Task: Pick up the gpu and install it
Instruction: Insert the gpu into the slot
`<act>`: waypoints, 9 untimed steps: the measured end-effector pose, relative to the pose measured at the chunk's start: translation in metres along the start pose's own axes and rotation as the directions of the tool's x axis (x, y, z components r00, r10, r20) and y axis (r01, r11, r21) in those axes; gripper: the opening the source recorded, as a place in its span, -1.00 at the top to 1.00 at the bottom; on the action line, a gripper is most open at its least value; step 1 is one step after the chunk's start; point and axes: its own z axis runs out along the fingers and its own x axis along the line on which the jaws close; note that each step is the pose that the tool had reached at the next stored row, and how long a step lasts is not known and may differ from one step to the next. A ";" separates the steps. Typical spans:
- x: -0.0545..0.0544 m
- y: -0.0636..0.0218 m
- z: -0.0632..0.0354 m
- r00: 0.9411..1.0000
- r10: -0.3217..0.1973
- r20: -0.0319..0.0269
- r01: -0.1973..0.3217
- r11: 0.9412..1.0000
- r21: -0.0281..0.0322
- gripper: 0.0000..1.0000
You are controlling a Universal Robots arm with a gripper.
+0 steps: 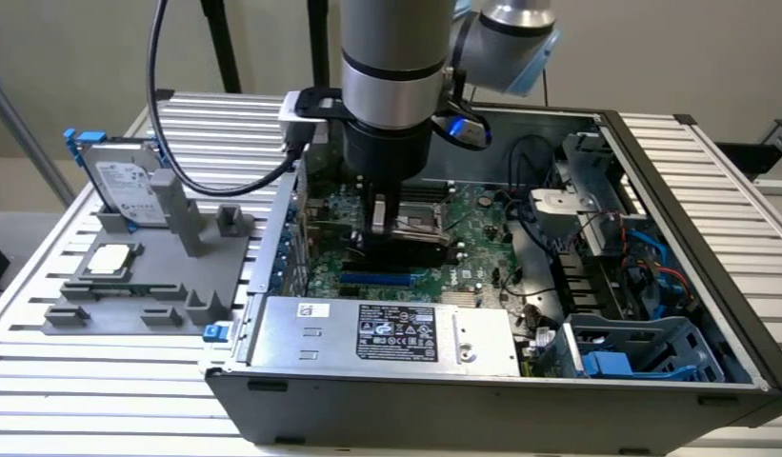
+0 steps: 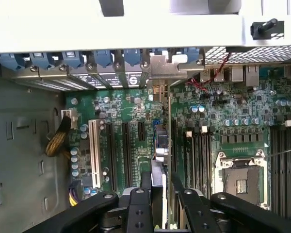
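My gripper [image 1: 393, 221] is down inside the open computer case [image 1: 695, 238], over the green motherboard [image 1: 473, 238]. It is shut on the gpu [image 1: 397, 255], which shows as a dark card standing on edge below the fingers. In the wrist view the gpu [image 2: 161, 145] is a thin strip running away from my gripper [image 2: 161, 194], between the expansion slots and the memory slots. Its silver bracket [image 2: 160, 68] sits at the case's rear slot row. The black fingers [image 2: 146, 187] press on both of its faces. Whether the card sits fully in a slot is hidden.
A silver hard drive in a blue frame [image 1: 124, 186] and a small square chip [image 1: 111, 259] rest on a grey fixture [image 1: 155, 286] at the exterior view's left. The power supply [image 1: 391, 328] borders the front. The processor socket [image 2: 240, 177], a white slot [image 2: 93, 153] and blue drive cages [image 1: 632, 352] are nearby.
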 end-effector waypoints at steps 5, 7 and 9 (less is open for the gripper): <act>0.001 0.0027 0.0046 1.000 -0.001 0.000 0.001 1.000 0.002 1.00; 0.001 0.0046 0.0068 1.000 -0.001 0.000 0.001 1.000 0.003 1.00; 0.002 0.0057 0.0089 1.000 -0.002 0.000 0.002 1.000 0.003 1.00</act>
